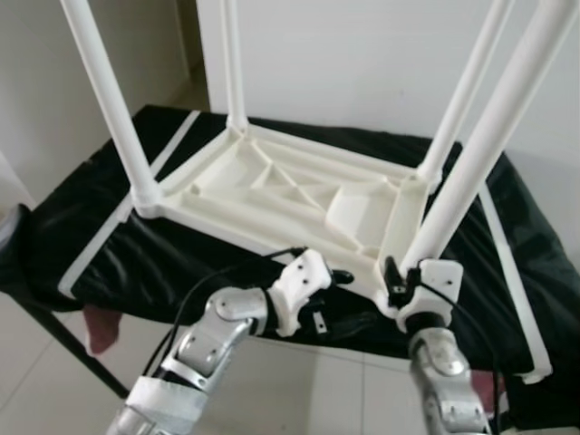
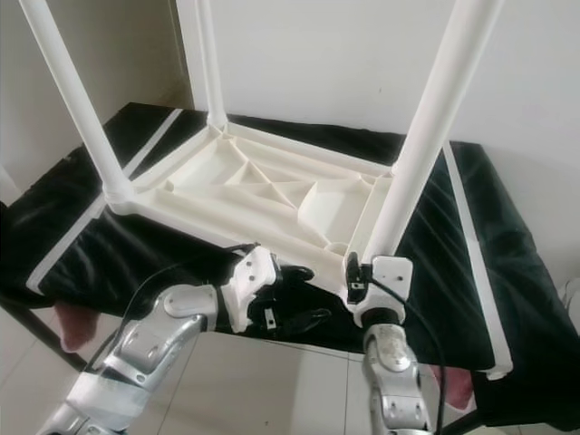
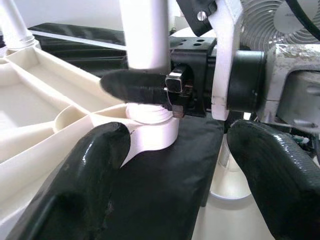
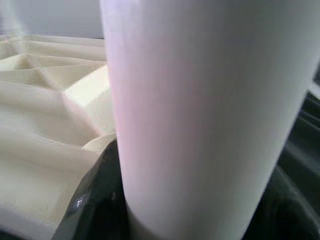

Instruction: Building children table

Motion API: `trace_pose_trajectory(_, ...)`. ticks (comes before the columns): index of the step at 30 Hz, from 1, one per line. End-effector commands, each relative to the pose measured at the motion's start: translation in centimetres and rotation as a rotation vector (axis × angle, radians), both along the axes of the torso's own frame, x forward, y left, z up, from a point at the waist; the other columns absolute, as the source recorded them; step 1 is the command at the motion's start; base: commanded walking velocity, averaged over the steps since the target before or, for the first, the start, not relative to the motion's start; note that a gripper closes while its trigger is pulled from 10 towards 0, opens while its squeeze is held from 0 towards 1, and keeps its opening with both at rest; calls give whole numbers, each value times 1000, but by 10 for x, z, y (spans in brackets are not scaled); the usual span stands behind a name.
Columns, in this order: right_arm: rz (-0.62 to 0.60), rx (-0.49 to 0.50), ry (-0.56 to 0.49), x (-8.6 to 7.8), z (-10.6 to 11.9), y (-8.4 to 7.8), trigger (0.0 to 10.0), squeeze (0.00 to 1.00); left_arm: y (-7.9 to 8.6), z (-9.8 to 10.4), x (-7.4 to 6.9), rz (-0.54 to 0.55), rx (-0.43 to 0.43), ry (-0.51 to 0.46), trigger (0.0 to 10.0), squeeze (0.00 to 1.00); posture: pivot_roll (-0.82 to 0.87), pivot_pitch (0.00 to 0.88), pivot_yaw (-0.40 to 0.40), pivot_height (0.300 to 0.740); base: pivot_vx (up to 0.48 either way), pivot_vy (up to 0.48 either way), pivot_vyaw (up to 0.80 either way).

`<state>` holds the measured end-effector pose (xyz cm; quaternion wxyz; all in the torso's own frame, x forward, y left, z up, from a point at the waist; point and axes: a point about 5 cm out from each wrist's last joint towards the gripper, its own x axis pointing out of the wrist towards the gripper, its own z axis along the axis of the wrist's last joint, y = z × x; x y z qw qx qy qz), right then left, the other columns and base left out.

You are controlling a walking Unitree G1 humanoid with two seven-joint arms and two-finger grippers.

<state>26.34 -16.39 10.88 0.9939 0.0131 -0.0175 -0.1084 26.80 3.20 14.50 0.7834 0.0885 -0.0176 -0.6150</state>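
Lying upside down on a black-covered table [image 1: 507, 245]: white children's table top [image 1: 290, 195], four legs upright. Right claw [image 2: 367, 272] clamped around near-right leg [image 2: 426, 136] just above its socket, at 5 o'clock of the top. Left claw [image 2: 304, 294] spread open, empty, at 6 o'clock by the near edge, fingers [image 3: 95, 165] flanking that corner without contact.

We record the upturned table top [image 1: 290, 195] lying flat on the worktop [image 1: 163, 254], four legs standing up from its corners. Our right claw [image 2: 362, 276] grips the near-right leg [image 2: 426, 136] at its base. Our left claw [image 3: 175, 165] sits open just beside it, to its left, at the worktop's near edge.
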Motion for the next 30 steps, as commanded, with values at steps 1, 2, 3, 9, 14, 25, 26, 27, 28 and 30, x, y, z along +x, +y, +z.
trace_pose_trajectory(1, -112, 10, 117, -7, -22, -9, 10000, 0, 2, 0, 1, 31, -3, -9, 10000, 0, -27, 0, -47, 740, 0, 0, 0)
trace_pose_trajectory(2, -112, 10, 117, -7, -22, -9, 10000, 0, 2, 0, 1, 31, -3, -9, 10000, 0, -27, 0, -47, 740, 0, 0, 0)
trace_pose_trajectory(3, -114, 20, 119, -7, -22, -5, 10000, 0, 3, -1, 1, 33, -4, -9, 10000, 0, -29, 0, -45, 740, 0, 0, 0)
trace_pose_trajectory(9, -43, -2, 56, -4, -11, -1, 10000, 663, 1, -1, 1, 27, -1, -13, 10000, 0, -27, 0, -54, 740, 0, 0, 0)
trace_pose_trajectory(14, 1, -15, 30, -2, -6, -4, 10000, 1000, 1, -1, 3, 32, -2, -22, 10000, 0, -30, 0, -58, 740, 0, 0, 0)
trace_pose_trajectory(25, 242, -64, -34, 0, 7, -21, 10000, 0, 2, -6, 3, 50, 3, -20, 10000, 0, -30, 0, -52, 740, 0, 0, 0)
trace_pose_trajectory(26, 242, -64, -34, 0, 7, -21, 10000, 0, 2, -6, 3, 50, 3, -20, 10000, 0, -30, 0, -52, 740, 0, 0, 0)
trace_pose_trajectory(27, 273, -91, -48, 1, 10, -25, 10000, 0, 2, -7, 3, 49, 3, -20, 10000, 0, -30, 0, -49, 740, 0, 0, 0)
trace_pose_trajectory(28, 273, -91, -48, 1, 10, -25, 10000, 0, 2, -7, 3, 49, 3, -20, 10000, 0, -30, 0, -49, 740, 0, 0, 0)
trace_pose_trajectory(30, 345, -107, -60, 7, 13, -28, 10000, 0, 3, -6, 3, 43, 3, -19, 10000, 0, -35, 0, -42, 740, 0, 0, 0)
